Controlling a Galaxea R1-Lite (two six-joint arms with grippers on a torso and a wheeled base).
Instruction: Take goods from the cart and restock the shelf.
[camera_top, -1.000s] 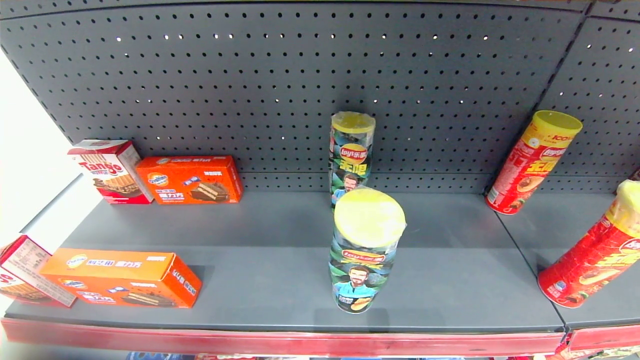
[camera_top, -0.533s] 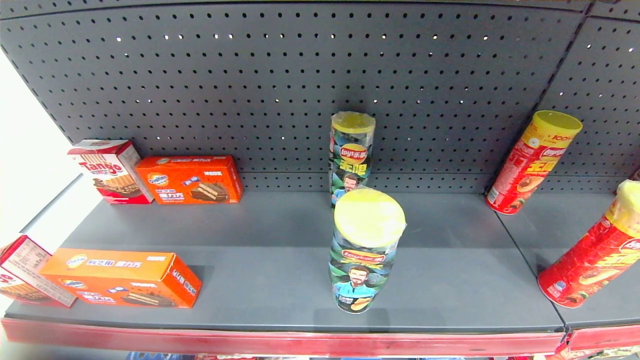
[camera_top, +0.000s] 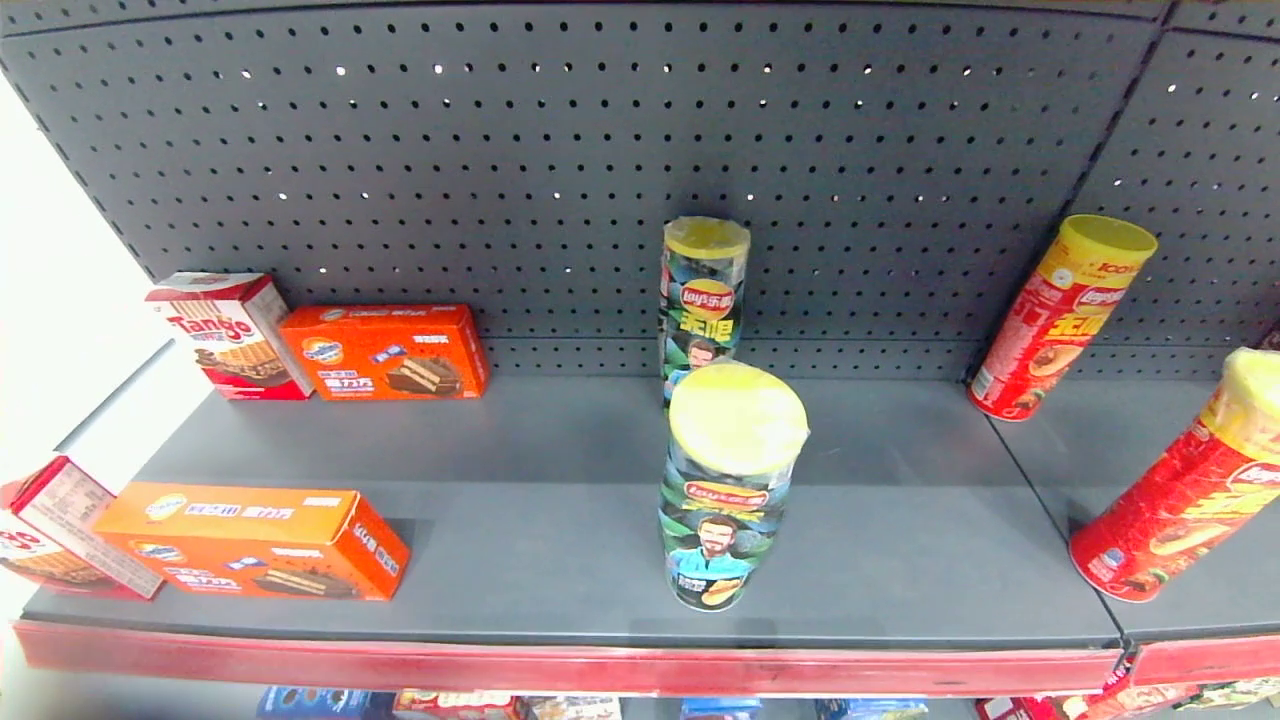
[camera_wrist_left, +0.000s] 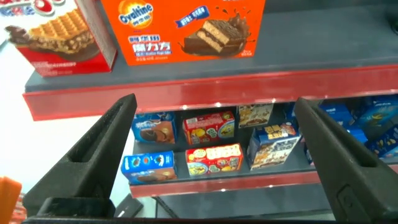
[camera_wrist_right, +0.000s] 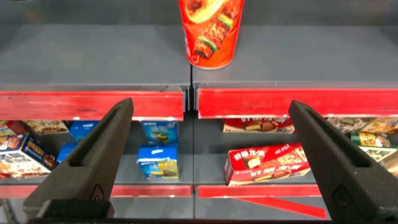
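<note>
step: fetch goods from cart | left tool (camera_wrist_left: 214, 102) spread wide, empty | right tool (camera_wrist_right: 209, 104) spread wide, empty | advice: back clear of shelf (camera_top: 560, 540) lip before turning

The left gripper (camera_wrist_left: 214, 102) and right gripper (camera_wrist_right: 210, 104) each bore two matte black, wedge-shaped fingers (camera_wrist_left: 93, 158), tapering to blunt tips, with shallow rectangular recesses.

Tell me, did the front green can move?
No. The front green can stands just before the rear can as earlier; the whole view shifted, so the camera moved.
</note>
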